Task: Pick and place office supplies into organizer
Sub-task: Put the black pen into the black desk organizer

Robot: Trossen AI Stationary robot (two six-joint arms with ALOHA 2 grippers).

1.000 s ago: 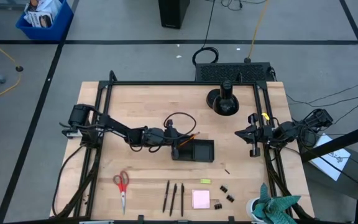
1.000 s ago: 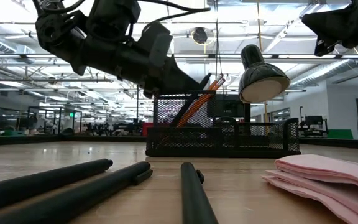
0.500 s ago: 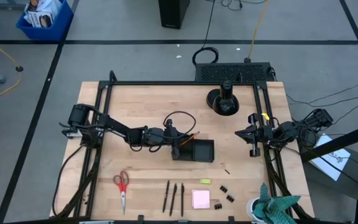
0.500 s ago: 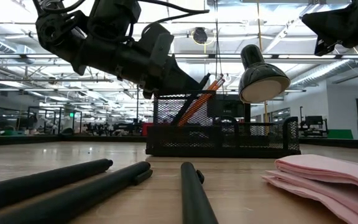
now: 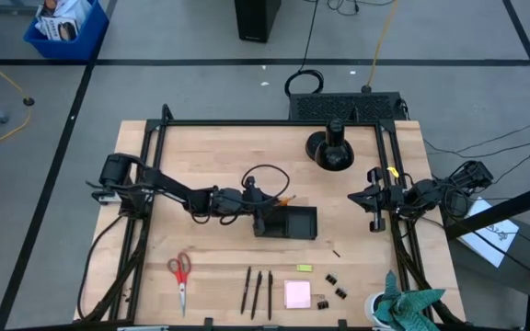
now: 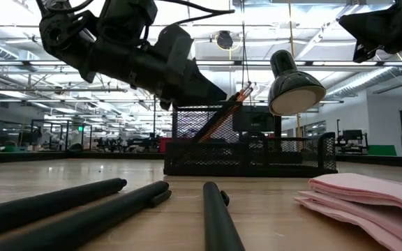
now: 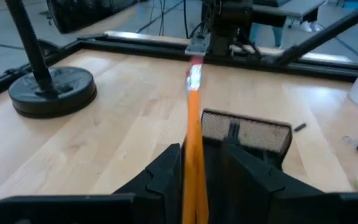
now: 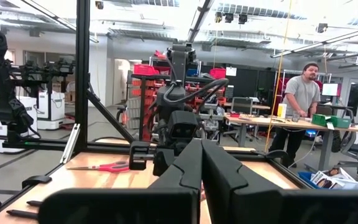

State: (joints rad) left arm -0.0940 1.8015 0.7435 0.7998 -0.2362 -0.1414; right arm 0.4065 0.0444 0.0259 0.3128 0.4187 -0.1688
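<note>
Little has shifted since a second ago: we see the two orange pencils (image 5: 281,201) tilted slightly lower, let go between the left gripper's opened fingers at the left end of the organizer (image 5: 288,223), which sits mid-table. Their tips lean over its tall mesh cup (image 6: 201,132). Scissors (image 5: 180,272), three pens (image 5: 258,291), sticky pad (image 5: 297,293), eraser (image 5: 304,268) and binder clips (image 5: 335,292) lie along the near edge. Right gripper (image 5: 373,199) waits at the right edge, fingers pressed together.
</note>
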